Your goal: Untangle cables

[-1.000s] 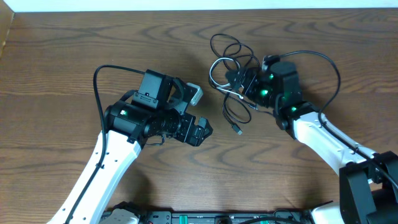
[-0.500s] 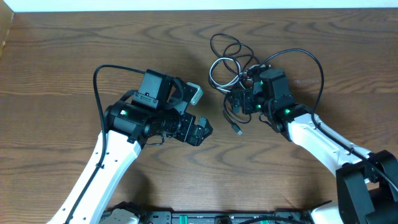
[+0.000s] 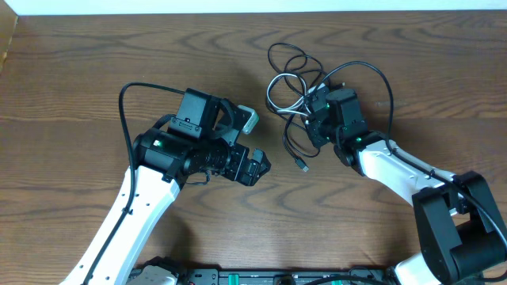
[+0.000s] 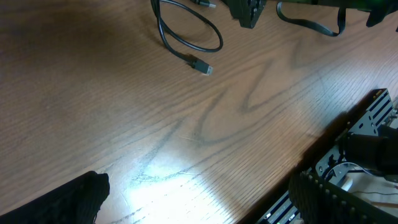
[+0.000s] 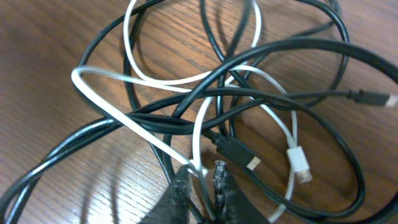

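My right pincer (image 5: 202, 186) is clenched on the one white cable (image 5: 300, 167), tangled with what I count as two black cables (image 5: 231, 148) on the bench (image 3: 95, 63), while my left pincer (image 3: 255, 144) gapes released.

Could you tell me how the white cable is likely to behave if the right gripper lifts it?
Probably floppy: the white cable lies in loose curves, so it should sag from the right gripper. It weaves through the black cables, so they will likely drag along. It looks thin, so it is probably light.
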Motion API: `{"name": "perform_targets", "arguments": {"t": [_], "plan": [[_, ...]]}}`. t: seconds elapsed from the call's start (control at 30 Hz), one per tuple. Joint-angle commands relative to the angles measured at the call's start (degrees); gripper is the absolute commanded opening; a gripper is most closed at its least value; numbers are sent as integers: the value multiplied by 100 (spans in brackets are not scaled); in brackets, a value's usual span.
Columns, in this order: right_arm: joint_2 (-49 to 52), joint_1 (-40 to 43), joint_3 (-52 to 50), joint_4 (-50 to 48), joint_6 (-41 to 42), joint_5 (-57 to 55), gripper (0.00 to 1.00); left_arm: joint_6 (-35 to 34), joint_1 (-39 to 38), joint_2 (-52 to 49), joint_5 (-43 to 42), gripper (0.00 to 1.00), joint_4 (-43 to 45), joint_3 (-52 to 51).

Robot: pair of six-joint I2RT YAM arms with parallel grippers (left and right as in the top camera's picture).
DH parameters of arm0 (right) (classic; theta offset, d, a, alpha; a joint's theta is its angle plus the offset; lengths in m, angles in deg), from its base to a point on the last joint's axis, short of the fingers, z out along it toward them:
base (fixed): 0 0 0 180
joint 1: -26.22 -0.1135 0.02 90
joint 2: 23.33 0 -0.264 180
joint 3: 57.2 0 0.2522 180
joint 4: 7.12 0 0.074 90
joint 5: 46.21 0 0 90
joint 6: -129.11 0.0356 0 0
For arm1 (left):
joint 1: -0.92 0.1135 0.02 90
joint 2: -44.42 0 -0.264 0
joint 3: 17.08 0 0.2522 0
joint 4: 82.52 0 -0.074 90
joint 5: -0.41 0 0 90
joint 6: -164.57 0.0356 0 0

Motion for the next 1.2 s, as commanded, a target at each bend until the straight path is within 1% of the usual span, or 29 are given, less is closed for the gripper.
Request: {"name": "perform_targets", "arguments": {"t": [0.0, 0.17, 0.27, 0.4, 0.63, 0.73, 0.83, 1.0, 1.13, 1.17], "plan": [[37, -61, -2, -28, 155, -11, 1, -24, -17, 31, 68, 98, -11, 87], [-15, -273, 0, -24, 546, 553, 1, -24, -17, 31, 70, 98, -15, 87], [-280, -461, 2, -79, 732, 686, 1, -24, -17, 31, 70, 98, -20, 87], [-920, -667, 24, -111, 730, 684, 1, -24, -17, 31, 70, 98, -57, 87], [-2409, -892, 28, -20, 723, 667, 1, -22, -17, 31, 70, 98, -63, 87], [-2667, -872, 26, 328, 627, 173, 1, -22, -17, 31, 72, 98, -61, 87], [-2616, -859, 26, 887, 575, -638, 1, -22, -17, 31, 72, 98, -76, 87], [-2577, -859, 26, 1655, 605, -1631, 1, -22, -17, 31, 72, 98, -87, 87], [-2577, -859, 26, 2236, 1093, -1917, 1, -22, -17, 31, 72, 98, -90, 87], [-2577, -859, 26, 2516, 1410, -1917, 1, -22, -17, 31, 72, 98, -87, 87]]}}
